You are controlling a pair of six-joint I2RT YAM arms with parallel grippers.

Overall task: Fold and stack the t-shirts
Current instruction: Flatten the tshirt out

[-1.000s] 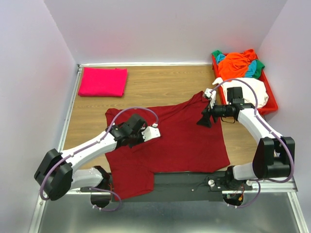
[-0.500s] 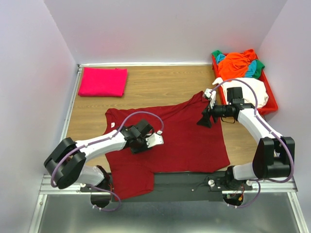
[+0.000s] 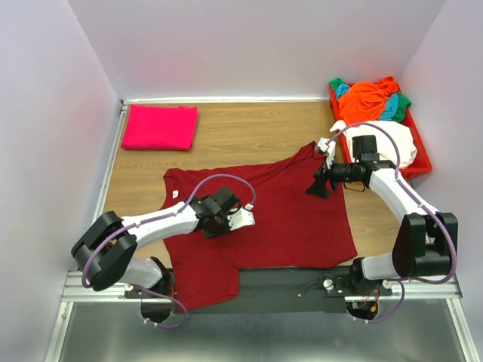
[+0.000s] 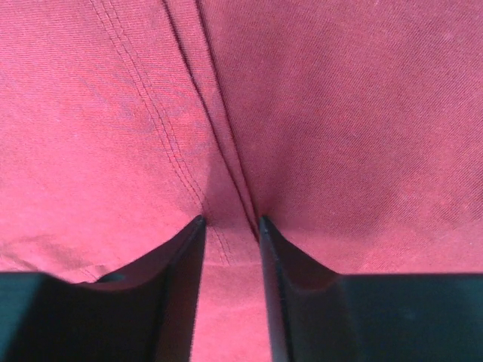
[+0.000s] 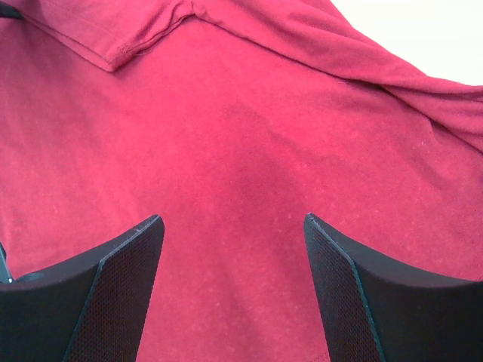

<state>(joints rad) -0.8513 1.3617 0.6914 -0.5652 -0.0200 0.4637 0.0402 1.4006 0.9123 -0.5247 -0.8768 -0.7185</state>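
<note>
Beyond the unfolded maroon t-shirt, pink t-shirt folded; heaped t-shirts in tray beside it; right gripper agape above it; left gripper close-set over its crease, hold unclear.

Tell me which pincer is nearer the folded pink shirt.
Left. The left pincer is on the maroon shirt's left half, the pink shirt's side; the right pincer hangs over its right edge, beside the tray.

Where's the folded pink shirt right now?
Top view: the pink shirt lies at the far-left corner of the table, by its left edge, beyond and clear of the spread maroon shirt.
</note>
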